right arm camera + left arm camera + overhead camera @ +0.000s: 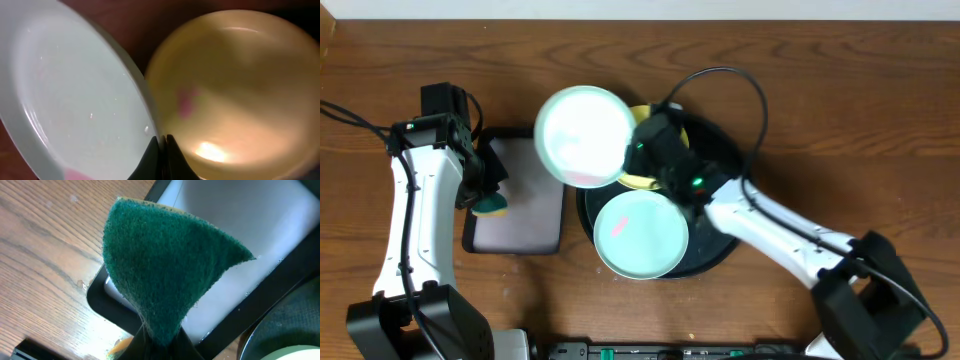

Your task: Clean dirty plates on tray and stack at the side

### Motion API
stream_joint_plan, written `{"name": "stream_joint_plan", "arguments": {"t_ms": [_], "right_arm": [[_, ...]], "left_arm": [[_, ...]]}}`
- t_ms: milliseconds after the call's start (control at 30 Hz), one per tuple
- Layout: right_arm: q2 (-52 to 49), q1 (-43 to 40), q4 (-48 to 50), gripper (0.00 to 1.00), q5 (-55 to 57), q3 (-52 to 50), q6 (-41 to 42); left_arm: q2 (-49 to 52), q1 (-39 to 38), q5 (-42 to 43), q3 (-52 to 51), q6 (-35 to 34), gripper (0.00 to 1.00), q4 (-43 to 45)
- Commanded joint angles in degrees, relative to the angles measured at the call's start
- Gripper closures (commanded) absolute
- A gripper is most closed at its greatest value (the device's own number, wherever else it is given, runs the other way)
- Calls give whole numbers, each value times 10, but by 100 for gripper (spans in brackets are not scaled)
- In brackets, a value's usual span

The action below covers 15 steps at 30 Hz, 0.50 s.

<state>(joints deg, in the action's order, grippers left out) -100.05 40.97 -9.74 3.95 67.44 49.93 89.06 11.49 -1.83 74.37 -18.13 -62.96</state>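
The right gripper [162, 142] is pinched tight on the rim of a mint plate [585, 135], which spreads out to the left of its fingers, raised past the edge of the black tray [725, 150], face up, a pink smear near its rim. The left gripper [485, 195] is clamped on a green sponge [165, 265] above the rectangular tray [520, 225]; the held plate lies just to that hand's right and forward, so I judge the sponge hand best placed to wipe it

The plates [584, 135] look glossy plastic, the sponge [170, 265] coarse-fibred, the table [820, 60] grained wood.
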Motion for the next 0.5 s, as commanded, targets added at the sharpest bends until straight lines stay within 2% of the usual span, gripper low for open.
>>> {"name": "stream_joint_plan", "arguments": {"t_ms": [0,200,467], "right_arm": [[63,-61,-34,99,-75,13,-19],[132,-160,-153,99,-131,13,-92],[161,-259,-311,99,-105,12,-221]], "left_arm": [[-1,0,-2,-3,3,92,-2],[-1,0,-2,-3,3,92,-2],[-1,0,-1,-3,3,93,-2]]}}
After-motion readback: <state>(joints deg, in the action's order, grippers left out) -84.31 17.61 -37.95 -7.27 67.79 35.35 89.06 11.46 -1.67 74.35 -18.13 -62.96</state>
